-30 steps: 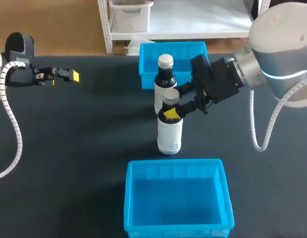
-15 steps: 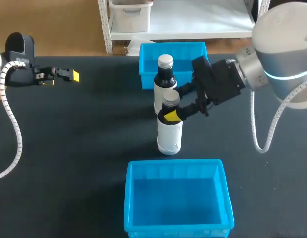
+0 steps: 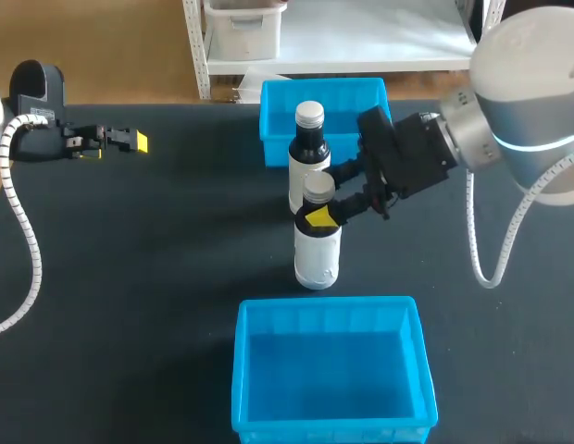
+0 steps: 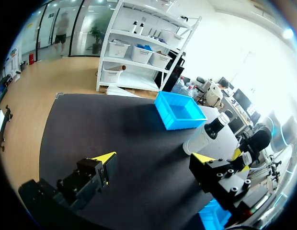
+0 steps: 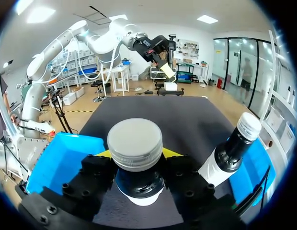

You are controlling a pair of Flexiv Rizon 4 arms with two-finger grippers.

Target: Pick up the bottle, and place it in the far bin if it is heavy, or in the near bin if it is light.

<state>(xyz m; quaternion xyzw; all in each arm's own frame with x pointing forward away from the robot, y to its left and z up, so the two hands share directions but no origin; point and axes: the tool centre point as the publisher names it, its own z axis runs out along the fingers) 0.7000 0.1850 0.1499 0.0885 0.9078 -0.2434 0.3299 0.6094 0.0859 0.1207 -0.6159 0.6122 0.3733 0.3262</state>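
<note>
Two dark bottles with white labels and silver caps stand mid-table. The nearer bottle (image 3: 317, 242) stands upright on the table, with my right gripper (image 3: 330, 200) shut on its neck. In the right wrist view its cap (image 5: 135, 143) fills the gap between my right gripper's (image 5: 137, 155) fingers. The farther bottle (image 3: 308, 155) stands just behind it, in front of the far bin (image 3: 278, 102). The near bin (image 3: 259, 370) lies at the table's front. My left gripper (image 3: 120, 141) hovers open and holding nothing at the far left.
In the right wrist view the farther bottle (image 5: 232, 148) rises close beside my right fingers. Both blue bins hold nothing. The left wrist view shows the left gripper (image 4: 153, 160) over bare black table, with the far bin (image 4: 179, 112) and a bottle (image 4: 206, 136) ahead.
My right gripper's fingers closed in slightly at the nearer bottle's neck. The bottle stands where it was. My left arm has not moved.
</note>
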